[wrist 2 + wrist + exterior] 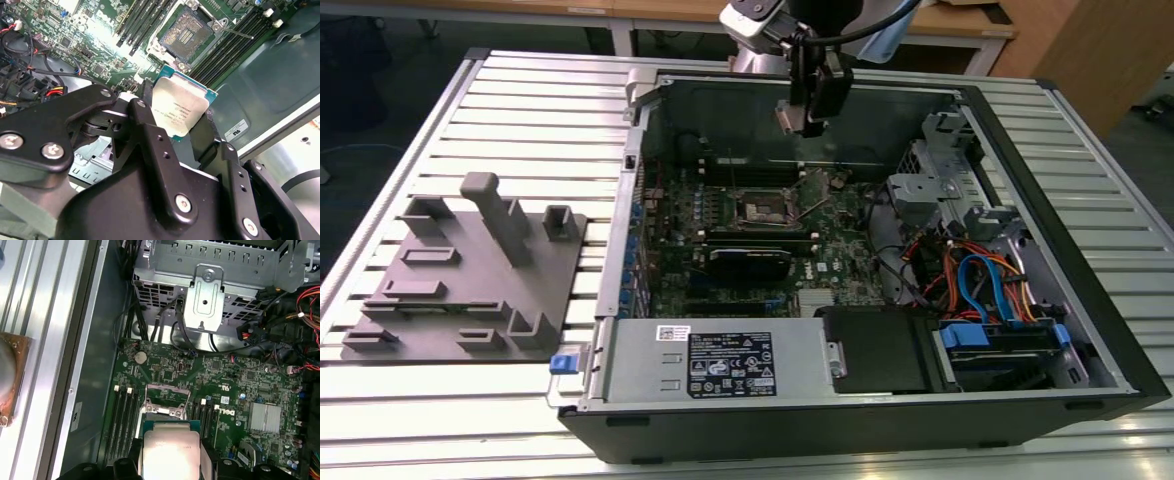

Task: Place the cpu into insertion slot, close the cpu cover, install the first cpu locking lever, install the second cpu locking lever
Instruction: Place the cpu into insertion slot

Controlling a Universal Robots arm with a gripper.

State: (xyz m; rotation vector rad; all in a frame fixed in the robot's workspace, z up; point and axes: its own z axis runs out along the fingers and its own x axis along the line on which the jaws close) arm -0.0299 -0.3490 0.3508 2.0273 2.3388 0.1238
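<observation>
Silver-topped cpu (181,109) pinched in black gripper (176,119), high above uncovered insertion slot (186,34), memory slots (141,21) flanking it.

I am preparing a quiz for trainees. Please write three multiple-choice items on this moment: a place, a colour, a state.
1. Where is the cpu? A in the insertion slot; B in the gripper; C lying on the circuit board.
2. What colour is the circuit board? A green; B red; C white.
3. The insertion slot is: A empty; B holding the cpu flat; C holding the cpu tilted.
Answers: 1 B, the gripper clamps its edges; 2 A, green shows around the slot; 3 A, its contacts lie bare.
</observation>
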